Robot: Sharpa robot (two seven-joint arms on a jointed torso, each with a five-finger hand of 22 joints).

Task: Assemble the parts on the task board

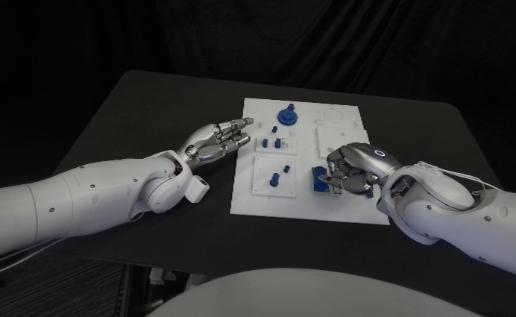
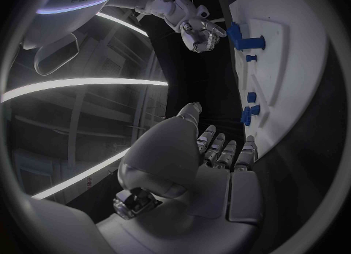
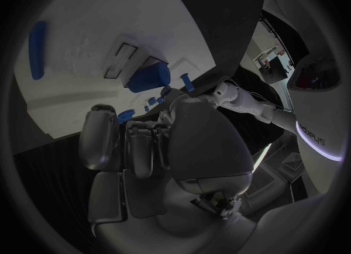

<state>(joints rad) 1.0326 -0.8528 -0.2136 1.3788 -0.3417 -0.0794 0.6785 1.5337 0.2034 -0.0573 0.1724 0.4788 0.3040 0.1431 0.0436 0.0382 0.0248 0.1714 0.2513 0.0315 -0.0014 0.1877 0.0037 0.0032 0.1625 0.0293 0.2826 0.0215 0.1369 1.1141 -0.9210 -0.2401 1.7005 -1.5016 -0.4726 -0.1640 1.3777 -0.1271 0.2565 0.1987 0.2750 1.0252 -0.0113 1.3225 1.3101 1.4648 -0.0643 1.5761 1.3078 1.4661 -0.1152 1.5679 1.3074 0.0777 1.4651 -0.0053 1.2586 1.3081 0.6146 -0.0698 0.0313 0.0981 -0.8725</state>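
Note:
The white task board (image 1: 306, 201) lies in the middle of the black table. A round blue part (image 1: 287, 116) stands near its far edge, with small blue pegs (image 1: 275, 141) just in front of it and another peg (image 1: 275, 179) nearer me. My right hand (image 1: 353, 168) hovers with its fingers curled in beside a blue block (image 1: 319, 181) on the board's near right; nothing shows inside the fingers (image 3: 139, 143). My left hand (image 1: 218, 140) is at the board's left edge, fingers stretched toward the pegs and holding nothing (image 2: 212, 154).
The black table (image 1: 140, 115) has free room left of the board and behind it. On the board's far right is a bare white panel (image 1: 341, 118). A dark curtain hangs behind the table.

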